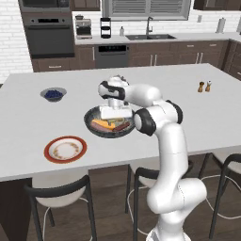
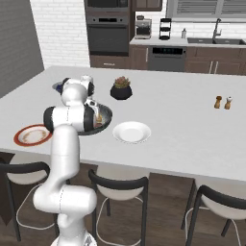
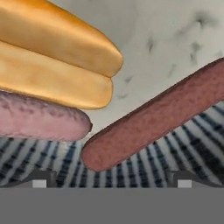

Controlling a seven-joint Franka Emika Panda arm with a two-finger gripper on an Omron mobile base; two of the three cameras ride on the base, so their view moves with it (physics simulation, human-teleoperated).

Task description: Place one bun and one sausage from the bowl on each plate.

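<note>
Gripper (image 3: 112, 183): jaws apart, holding nothing, low inside the bowl just above the food.
Bowl (image 1: 92, 128): on the counter (image 1: 28, 117), between the red plate (image 1: 65, 149) and the white plate (image 2: 131, 131).
Buns (image 3: 57, 65): two, side by side in the bowl.
Sausages: a pale one (image 3: 39, 118) touching the lower bun; a darker one (image 3: 153, 118) slanting beside it.

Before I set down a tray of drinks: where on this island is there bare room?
The widest free stretch runs from the white plate to the salt and pepper shakers. The far edge behind the potted plant is bare too. It is crowded around the large bowl, where the open gripper hangs between the red-rimmed plate and the white plate.
</note>
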